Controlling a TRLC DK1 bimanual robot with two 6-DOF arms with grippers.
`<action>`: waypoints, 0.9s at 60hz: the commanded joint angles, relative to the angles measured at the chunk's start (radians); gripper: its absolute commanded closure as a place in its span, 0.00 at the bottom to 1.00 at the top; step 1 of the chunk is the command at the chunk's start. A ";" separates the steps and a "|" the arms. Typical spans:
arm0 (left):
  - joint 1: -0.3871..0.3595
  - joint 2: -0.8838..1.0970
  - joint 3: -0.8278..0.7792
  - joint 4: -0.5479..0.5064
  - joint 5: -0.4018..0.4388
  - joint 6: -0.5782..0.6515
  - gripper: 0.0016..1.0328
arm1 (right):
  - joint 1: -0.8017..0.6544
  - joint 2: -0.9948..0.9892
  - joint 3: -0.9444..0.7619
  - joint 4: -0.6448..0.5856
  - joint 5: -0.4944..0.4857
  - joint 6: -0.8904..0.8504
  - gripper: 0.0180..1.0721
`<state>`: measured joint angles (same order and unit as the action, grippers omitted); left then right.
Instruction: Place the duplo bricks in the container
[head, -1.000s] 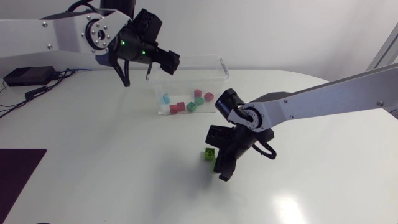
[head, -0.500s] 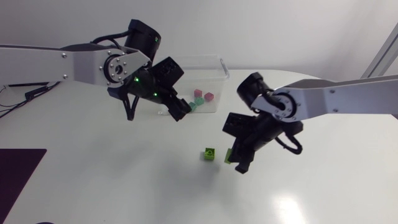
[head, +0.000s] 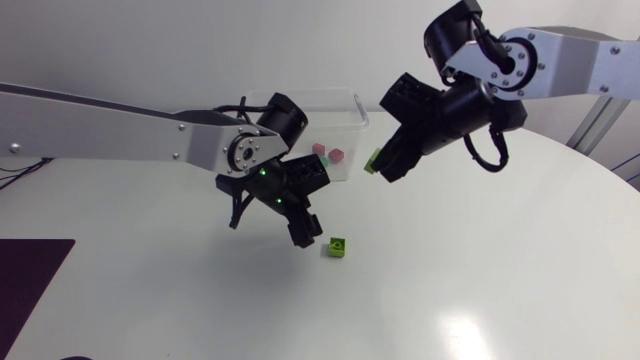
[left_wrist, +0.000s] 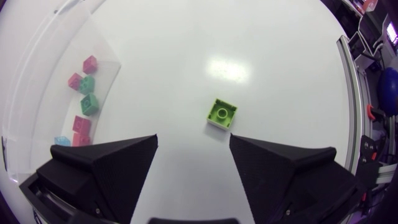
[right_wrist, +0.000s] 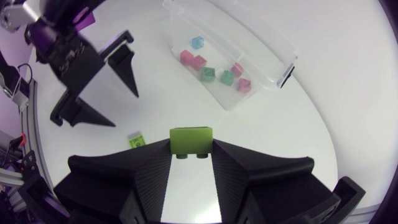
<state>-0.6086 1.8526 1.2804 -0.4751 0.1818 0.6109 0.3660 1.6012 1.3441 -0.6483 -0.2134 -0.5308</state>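
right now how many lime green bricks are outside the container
2. The loose lime brick lies on the table ahead of the open left gripper; the held lime brick is clamped in the right gripper near the container. None seems hidden.

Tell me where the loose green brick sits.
Head view: the loose green brick lies on the table near the middle, beside the left gripper, apart from the container.

A dark purple mat (head: 28, 285) lies at an edge of the white table (head: 520, 260).

lime brick (right_wrist: 190, 138), pink bricks (right_wrist: 185, 57), clr container (right_wrist: 273, 46)
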 joint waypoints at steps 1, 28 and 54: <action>-0.019 0.043 0.033 -0.025 0.010 0.053 0.26 | -0.012 0.057 0.061 0.007 -0.009 0.046 0.72; -0.063 0.100 0.073 -0.042 0.025 0.128 0.26 | -0.067 0.253 0.328 0.058 -0.047 0.183 0.72; -0.082 0.154 0.123 -0.091 0.027 0.168 0.26 | -0.065 0.421 0.538 0.056 -0.047 0.236 0.72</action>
<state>-0.6823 1.9759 1.3666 -0.5495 0.2020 0.7425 0.3054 1.9850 1.8404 -0.6010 -0.2588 -0.3229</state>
